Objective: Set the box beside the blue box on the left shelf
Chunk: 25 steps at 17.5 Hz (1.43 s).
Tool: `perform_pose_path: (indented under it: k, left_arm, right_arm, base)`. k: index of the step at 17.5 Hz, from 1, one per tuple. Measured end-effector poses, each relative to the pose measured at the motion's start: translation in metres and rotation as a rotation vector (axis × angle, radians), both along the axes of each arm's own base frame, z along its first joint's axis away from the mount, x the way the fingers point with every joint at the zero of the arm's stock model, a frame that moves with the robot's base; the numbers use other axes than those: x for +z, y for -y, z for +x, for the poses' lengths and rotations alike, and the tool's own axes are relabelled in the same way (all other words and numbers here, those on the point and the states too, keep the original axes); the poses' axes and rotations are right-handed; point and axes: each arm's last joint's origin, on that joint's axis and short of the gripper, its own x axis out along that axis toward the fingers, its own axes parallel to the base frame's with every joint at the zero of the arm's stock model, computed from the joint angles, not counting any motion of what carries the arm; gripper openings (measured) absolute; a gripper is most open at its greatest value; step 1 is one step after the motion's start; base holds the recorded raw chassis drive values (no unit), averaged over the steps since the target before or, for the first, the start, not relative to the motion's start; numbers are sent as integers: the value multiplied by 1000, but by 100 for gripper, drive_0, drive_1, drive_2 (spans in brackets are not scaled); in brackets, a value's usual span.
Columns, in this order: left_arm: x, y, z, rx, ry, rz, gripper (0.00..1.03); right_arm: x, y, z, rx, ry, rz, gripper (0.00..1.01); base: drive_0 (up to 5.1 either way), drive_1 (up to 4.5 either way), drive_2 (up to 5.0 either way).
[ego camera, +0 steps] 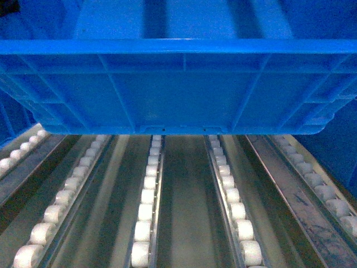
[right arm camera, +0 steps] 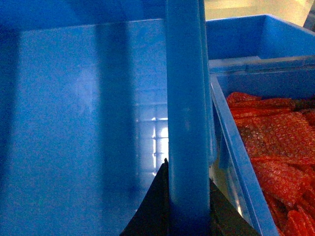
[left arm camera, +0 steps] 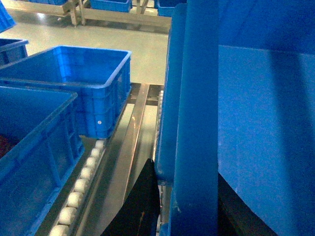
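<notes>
Box [ego camera: 178, 89]: held above the left shelf [ego camera: 189, 212], spanning nearly the full head view, its rim clamped by the left gripper [left arm camera: 162, 196] and the right gripper [right arm camera: 187, 206]; below and ahead of both, open roller lanes with nothing on them. Outboard of the left gripper: one lane-wide gap, then two blue crates [left arm camera: 74, 88] in a row on the rollers. Outboard of the right gripper: a blue crate of red bubble wrap [right arm camera: 275, 147] almost against the box wall, leaving only a sliver.
</notes>
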Motion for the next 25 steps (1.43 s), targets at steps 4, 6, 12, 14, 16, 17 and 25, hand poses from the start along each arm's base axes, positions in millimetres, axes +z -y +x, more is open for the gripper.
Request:
perform_pose_path:
  k: [4, 6, 12, 14, 16, 17, 25]
  left_arm:
    - [0, 0, 0, 0, 0, 0, 17]
    - [0, 0, 0, 0, 0, 0, 17]
    - [0, 0, 0, 0, 0, 0, 17]
    - [0, 0, 0, 0, 0, 0, 17]
    - [0, 0, 0, 0, 0, 0, 17]
    - [0, 0, 0, 0, 0, 0, 17]
    - [3, -9, -9, 63, -181, 137, 16]
  right_arm:
    - [0, 0, 0, 0, 0, 0, 9]
    - [0, 0, 0, 0, 0, 0, 9]
    - [0, 0, 0, 0, 0, 0, 9]
    - [0, 0, 0, 0, 0, 0, 9]
    - [0, 0, 0, 0, 0, 0, 9]
    - [0, 0, 0, 0, 0, 0, 9]
    - [-8, -11, -10, 97, -115, -30, 8]
  base:
    - [0, 0, 0]
    - [0, 0, 0]
    - [0, 0, 0]
    - [0, 0, 0]
    - [0, 0, 0]
    - [0, 0, 0]
    - [0, 0, 0]
